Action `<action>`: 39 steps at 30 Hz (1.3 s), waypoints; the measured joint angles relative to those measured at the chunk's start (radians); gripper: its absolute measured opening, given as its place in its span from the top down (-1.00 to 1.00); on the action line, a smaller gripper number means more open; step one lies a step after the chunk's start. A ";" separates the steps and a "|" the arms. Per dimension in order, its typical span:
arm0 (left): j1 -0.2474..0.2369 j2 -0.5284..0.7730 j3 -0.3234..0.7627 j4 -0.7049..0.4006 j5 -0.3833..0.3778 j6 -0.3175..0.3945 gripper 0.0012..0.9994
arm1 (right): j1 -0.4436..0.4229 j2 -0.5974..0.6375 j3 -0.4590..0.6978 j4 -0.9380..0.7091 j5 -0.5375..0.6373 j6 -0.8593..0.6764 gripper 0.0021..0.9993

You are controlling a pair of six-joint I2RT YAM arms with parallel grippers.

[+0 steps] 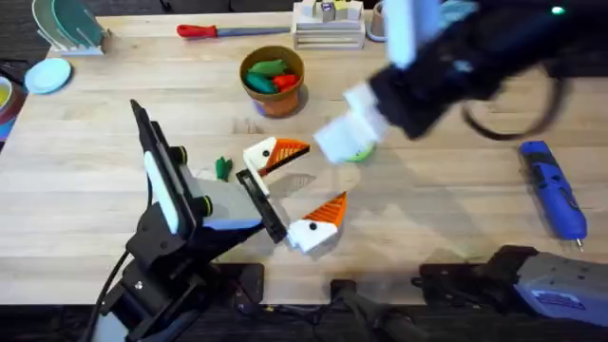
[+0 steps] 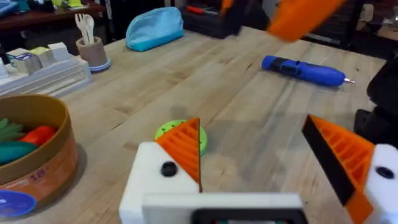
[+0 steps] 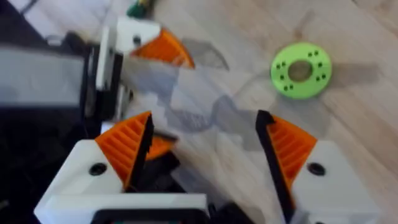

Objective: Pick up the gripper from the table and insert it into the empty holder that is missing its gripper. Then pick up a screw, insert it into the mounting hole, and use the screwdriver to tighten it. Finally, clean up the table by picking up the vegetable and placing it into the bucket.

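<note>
The left gripper [image 1: 290, 190] is lying low over the tabletop [image 1: 85, 218] near the front edge, its two white fingers with orange ribbed pads spread wide apart and holding nothing; one pad [image 1: 285, 152] is pointing toward the middle of the tabletop and the other [image 1: 328, 211] is sitting nearer the front edge. The vegetable [image 1: 223, 168], a small dark green piece, is lying on the wood just beside the left gripper, on the side toward the left edge. The right gripper [image 3: 202, 155] is hovering above the middle of the tabletop, its fingers also spread wide and gripping nothing; in the right wrist view the left gripper's orange tip and a bright green ring-shaped disc [image 3: 301, 70] are lying on the wood under it. The screwdriver [image 1: 553, 195], blue with a thin metal bit, is lying flat near the right edge, well apart from both grippers. The bucket [image 1: 274, 81] is standing toward the far edge, past the middle, with green and red toy pieces inside; a red-handled tool [image 1: 228, 30] is lying along the far edge behind it.
</note>
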 joint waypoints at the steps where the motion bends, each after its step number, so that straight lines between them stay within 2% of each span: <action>1: 0.000 0.000 0.000 0.000 0.000 0.000 -0.99 | -0.010 -0.020 0.000 -0.038 -0.008 -0.030 -0.98; 8: 0.000 0.000 0.000 0.000 0.000 0.000 -0.99 | -0.097 -0.180 0.001 -0.233 -0.032 -0.143 -0.99; 15: 0.000 0.000 0.000 0.000 0.000 0.000 -0.98 | -0.128 -0.262 0.003 -0.272 -0.037 -0.168 -0.99; 16: 0.000 0.000 0.000 0.000 0.000 -0.001 -0.80 | -0.128 -0.265 0.003 -0.276 -0.039 -0.169 -0.99; 21: 0.000 0.000 0.000 0.001 0.000 0.001 0.78 | -0.128 -0.265 0.004 -0.306 -0.039 -0.172 -0.99; 22: 0.000 0.000 0.000 0.001 0.000 0.005 0.94 | -0.128 -0.265 0.004 -0.311 -0.039 -0.172 -0.99; 28: 0.000 0.000 0.000 0.001 0.000 0.004 0.99 | -0.170 -0.265 0.004 -0.318 -0.039 -0.176 -0.99; 32: 0.000 0.000 0.000 0.001 0.000 0.004 0.99 | -0.276 -0.265 -0.015 -0.314 -0.039 -0.186 -0.99; 39: 0.000 0.000 0.000 0.001 0.000 0.004 0.99 | -0.509 -0.264 -0.128 -0.292 -0.043 -0.203 -0.99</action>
